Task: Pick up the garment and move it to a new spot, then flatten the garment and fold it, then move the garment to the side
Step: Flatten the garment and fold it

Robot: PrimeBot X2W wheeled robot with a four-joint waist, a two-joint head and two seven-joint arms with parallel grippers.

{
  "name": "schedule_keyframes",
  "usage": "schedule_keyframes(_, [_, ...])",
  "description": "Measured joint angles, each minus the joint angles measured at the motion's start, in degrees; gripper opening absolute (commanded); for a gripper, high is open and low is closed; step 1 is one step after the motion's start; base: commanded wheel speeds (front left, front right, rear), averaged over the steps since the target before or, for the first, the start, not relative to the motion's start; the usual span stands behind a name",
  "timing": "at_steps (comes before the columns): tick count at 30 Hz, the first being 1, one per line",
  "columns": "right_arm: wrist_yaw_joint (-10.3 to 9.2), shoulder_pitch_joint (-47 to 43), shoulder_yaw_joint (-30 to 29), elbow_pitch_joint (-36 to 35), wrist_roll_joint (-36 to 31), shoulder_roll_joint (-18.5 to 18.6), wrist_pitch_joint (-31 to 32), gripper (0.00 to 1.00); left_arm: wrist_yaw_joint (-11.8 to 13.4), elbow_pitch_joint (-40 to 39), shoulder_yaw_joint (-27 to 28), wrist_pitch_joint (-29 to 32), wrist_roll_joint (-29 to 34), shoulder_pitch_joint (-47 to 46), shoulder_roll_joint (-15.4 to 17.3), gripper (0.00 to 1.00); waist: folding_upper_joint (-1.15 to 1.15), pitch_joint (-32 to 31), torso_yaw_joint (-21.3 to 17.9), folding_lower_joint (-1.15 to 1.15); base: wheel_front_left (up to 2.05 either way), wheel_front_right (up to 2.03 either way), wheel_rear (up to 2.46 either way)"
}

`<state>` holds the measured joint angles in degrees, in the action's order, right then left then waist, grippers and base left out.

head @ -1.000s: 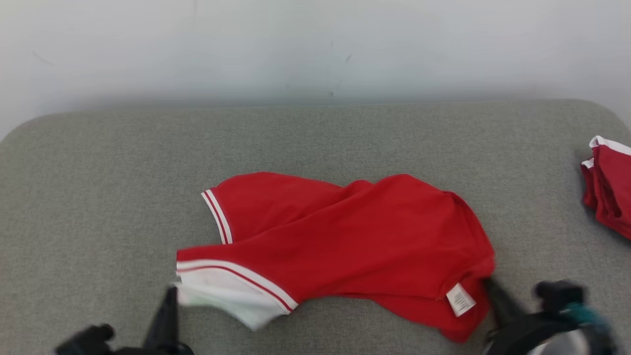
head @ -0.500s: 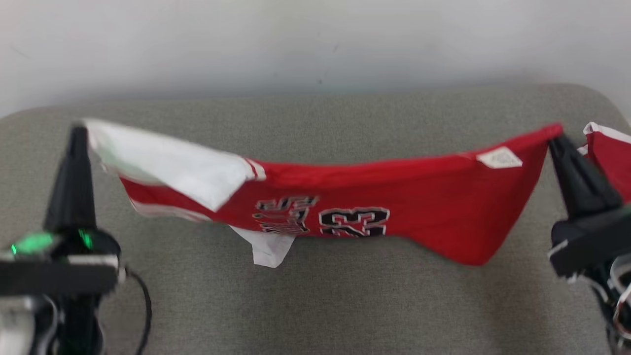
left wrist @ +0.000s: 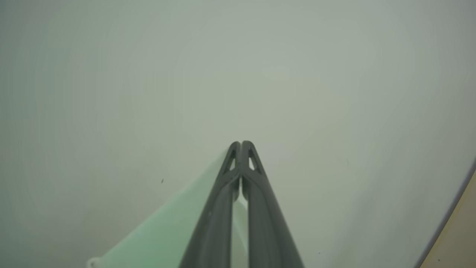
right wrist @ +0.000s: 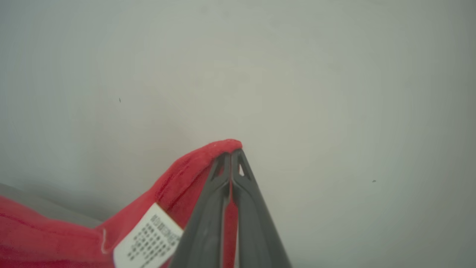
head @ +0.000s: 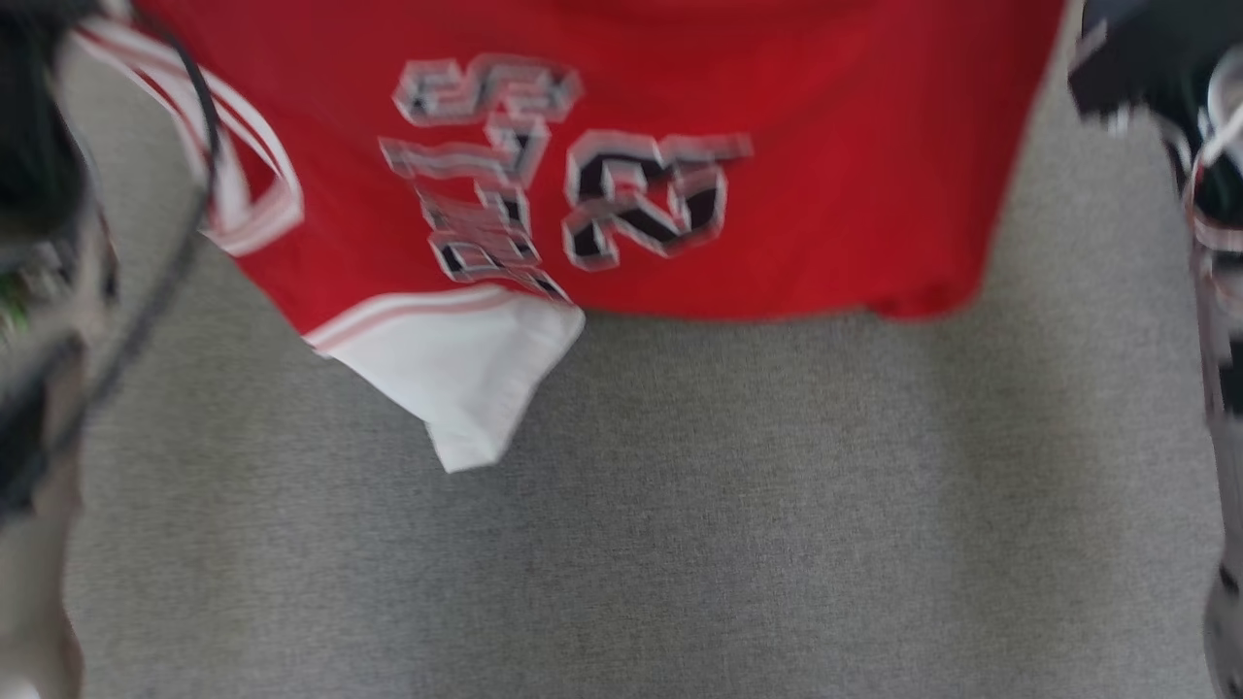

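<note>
The garment [head: 796, 184] is a red jersey with the number 23 and a white panel [head: 456, 374]. It hangs spread out between my two arms, above the grey padded surface [head: 699, 544]. My left gripper [left wrist: 241, 145] is shut on a pale white edge of the garment [left wrist: 167, 230], seen in the left wrist view. In the right wrist view my right gripper [right wrist: 232, 153] is shut on a red corner of the garment [right wrist: 178, 178], next to its white label [right wrist: 148, 238]. In the head view, the left arm [head: 39, 194] and right arm [head: 1156, 58] show blurred at the edges, their fingertips cut off by the top edge.
The grey padded surface stretches bare across the lower head view. A plain pale wall [left wrist: 260, 74] stands behind both grippers in the wrist views. A tan strip [left wrist: 457, 238] shows at the lower right corner of the left wrist view.
The garment lay crumpled on the surface a second ago. Both grippers have lifted it by its corners and pulled it taut, so its numbered side now hangs in view. The camera view has shifted too.
</note>
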<state>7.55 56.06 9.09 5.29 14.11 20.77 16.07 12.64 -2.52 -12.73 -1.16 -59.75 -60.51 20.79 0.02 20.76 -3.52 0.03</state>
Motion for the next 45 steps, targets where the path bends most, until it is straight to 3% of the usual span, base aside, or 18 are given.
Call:
schedule_keyframes(3, [0.0, 8.72, -0.15, 7.55, -4.05, -2.58, -3.24, 0.0, -1.14, 5.87, -0.42, -3.28, 4.34, -9.84, 0.15, 0.0, 0.0, 3.8, -0.79, 0.0, 0.0, 0.0, 0.0])
schedule_keyframes(7, [0.0, 17.91, -5.17, 14.37, -10.05, -5.77, -10.65, 0.0, -3.67, 10.27, -2.14, -9.65, 11.57, -21.04, 1.34, 0.0, 0.0, 8.14, -2.03, 0.01, 0.0, 0.0, 0.0])
schedule_keyframes(12, [0.0, 24.91, -12.35, 17.49, -17.82, -7.09, -19.78, 0.0, -11.35, 7.32, -4.6, -13.47, 18.46, -32.23, -0.97, 0.0, 0.0, 11.84, -3.47, -0.01, 0.0, 0.0, 0.0])
schedule_keyframes(16, [-0.01, 24.43, -12.55, 19.27, -22.59, -6.87, -23.37, 0.0, -15.86, 2.88, 1.42, -13.89, 19.59, -33.14, -4.44, 0.0, 0.0, 13.64, -3.98, -0.02, 0.0, 0.0, 0.0])
schedule_keyframes(20, [0.0, 19.22, -8.8, 24.55, -24.91, -6.54, -23.72, 0.0, -18.78, 6.05, 0.63, -13.83, 21.4, -19.58, -3.78, 0.0, 0.0, 14.29, -3.66, -0.02, 0.0, 0.0, 0.0])
schedule_keyframes(24, [0.0, 14.0, -3.02, 31.0, -24.73, -6.98, -24.17, 0.0, -19.28, 7.9, 4.3, -13.88, 21.17, -4.14, -4.17, 0.0, 0.0, 14.37, -3.7, -0.02, 0.0, 0.0, 0.0])
schedule_keyframes(30, [0.0, 8.66, 3.8, 36.05, -19.49, -4.87, -24.18, 0.0, -19.79, 3.96, 11.03, -13.89, 17.34, 14.73, -9.65, 0.0, 0.0, 13.15, -2.94, -0.02, 0.0, 0.0, 0.0])
schedule_keyframes(32, [0.0, 5.44, 4.98, 36.35, -16.23, -3.99, -22.94, 0.0, -19.9, 2.4, 10.92, -13.89, 16.07, 21.39, -10.42, 0.0, -0.02, 12.07, -2.55, -0.03, 0.0, 0.0, 0.0])
schedule_keyframes(38, [0.0, -8.84, 5.92, 33.87, -4.54, -0.79, -13.65, 0.0, -20.05, 0.66, 9.44, -12.48, 6.28, 42.41, -11.39, 0.0, -0.02, 6.89, -1.29, -0.04, 0.0, 0.0, 0.0])
schedule_keyframes(45, [0.01, -26.11, 0.08, 26.05, 2.35, 0.82, -9.88, 0.0, -20.04, -0.07, 7.97, -2.55, -9.65, 61.35, -9.65, 0.0, -0.03, -0.66, 0.06, -0.05, 0.0, 0.0, 0.0])
